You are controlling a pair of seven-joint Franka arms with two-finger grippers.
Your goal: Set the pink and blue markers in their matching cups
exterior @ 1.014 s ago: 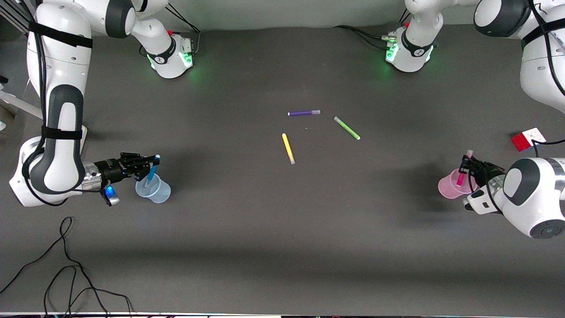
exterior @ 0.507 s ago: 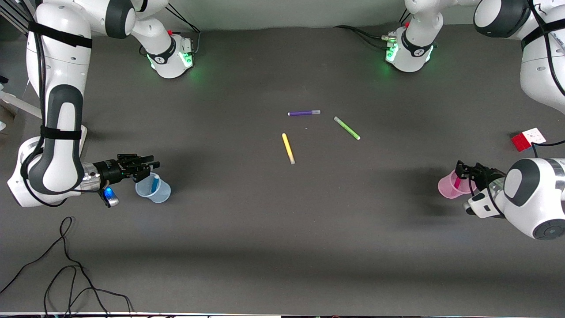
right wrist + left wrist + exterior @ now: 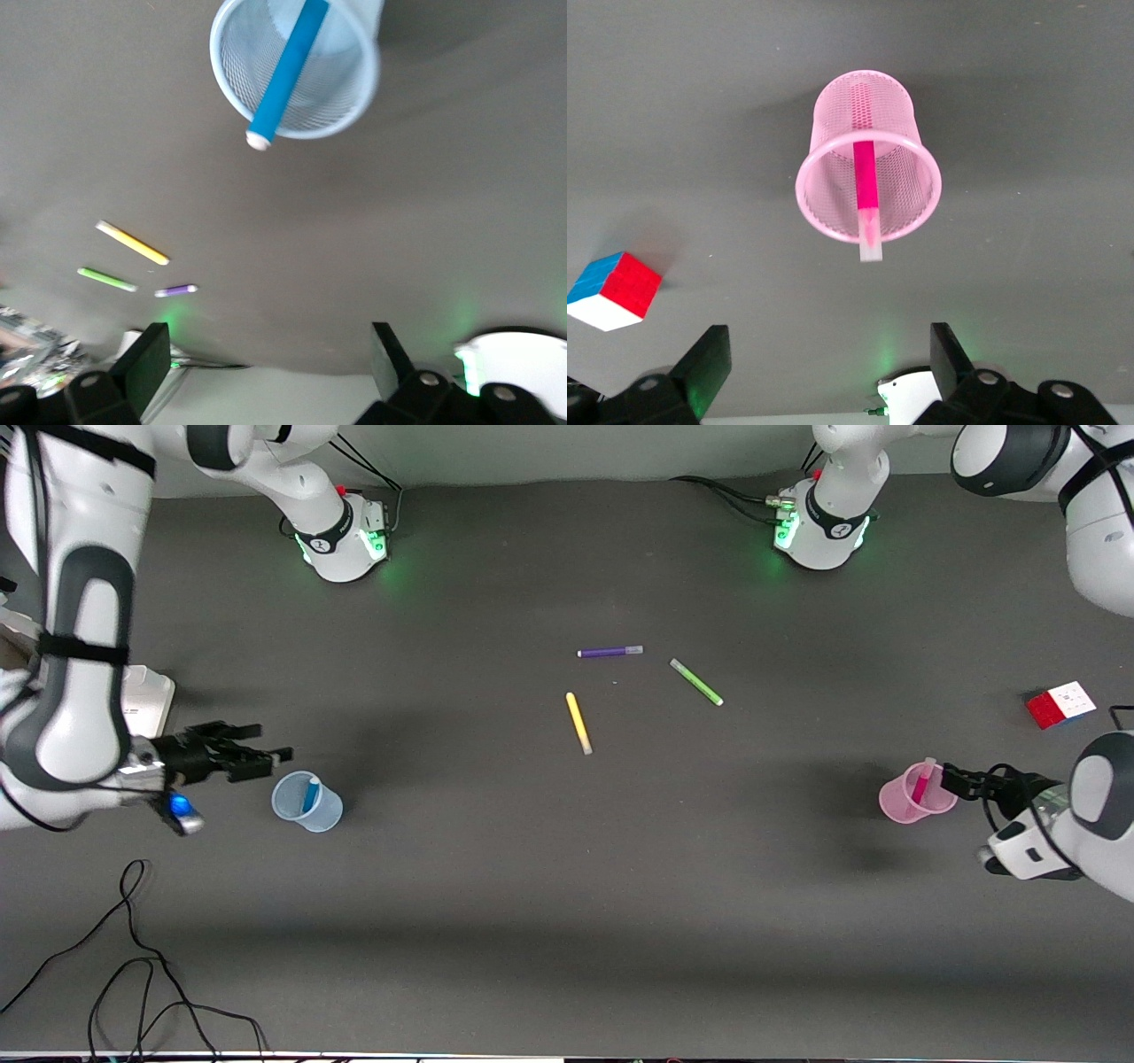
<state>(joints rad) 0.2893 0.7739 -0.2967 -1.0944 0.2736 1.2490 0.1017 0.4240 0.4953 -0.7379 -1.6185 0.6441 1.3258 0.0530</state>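
The blue marker [image 3: 310,794] stands tilted in the pale blue cup [image 3: 326,812] near the right arm's end of the table. My right gripper [image 3: 273,744] is open and empty, just beside the cup and apart from it. In the right wrist view the marker [image 3: 288,75] leans on the cup's rim [image 3: 354,97], away from the open gripper [image 3: 270,363]. The pink marker [image 3: 921,784] stands in the pink cup [image 3: 897,802] near the left arm's end. My left gripper [image 3: 952,775] is open and empty beside that cup. The left wrist view shows the marker [image 3: 866,190], the cup [image 3: 895,115] and the gripper [image 3: 830,363].
A purple marker [image 3: 609,652], a green marker [image 3: 696,682] and a yellow marker [image 3: 578,723] lie mid-table. A colour cube [image 3: 1060,704] sits farther from the camera than the pink cup. Black cables [image 3: 133,957] lie near the front edge at the right arm's end.
Both grippers have let go of their markers, which dropped into the cups. Both grippers have drawn back from the cups toward the table's ends.
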